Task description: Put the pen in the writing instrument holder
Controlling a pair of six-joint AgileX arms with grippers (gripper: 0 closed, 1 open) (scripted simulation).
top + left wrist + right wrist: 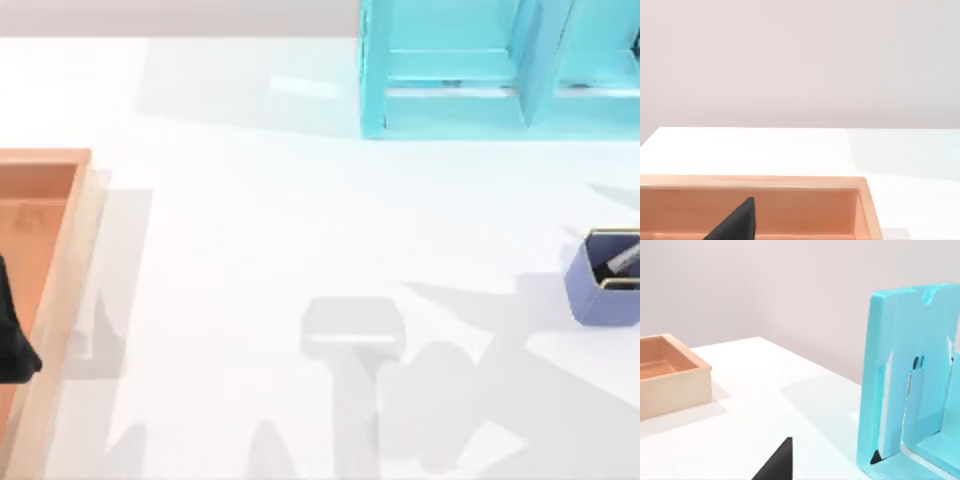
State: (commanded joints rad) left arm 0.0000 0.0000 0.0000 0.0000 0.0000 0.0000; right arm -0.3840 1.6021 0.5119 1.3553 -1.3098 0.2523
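The pen (622,262), grey-barrelled, leans tilted inside the periwinkle, gold-rimmed writing instrument holder (590,290) at the tabletop's (300,250) right edge. The left gripper (12,340) hovers over the wooden tray (70,260).

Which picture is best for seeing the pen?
The top view. There the pen lies tilted inside the blue holder at the table's right edge, its grey barrel showing. The left wrist view looks at the wooden tray, and the right wrist view at the tray and the cyan shelf, not the pen.
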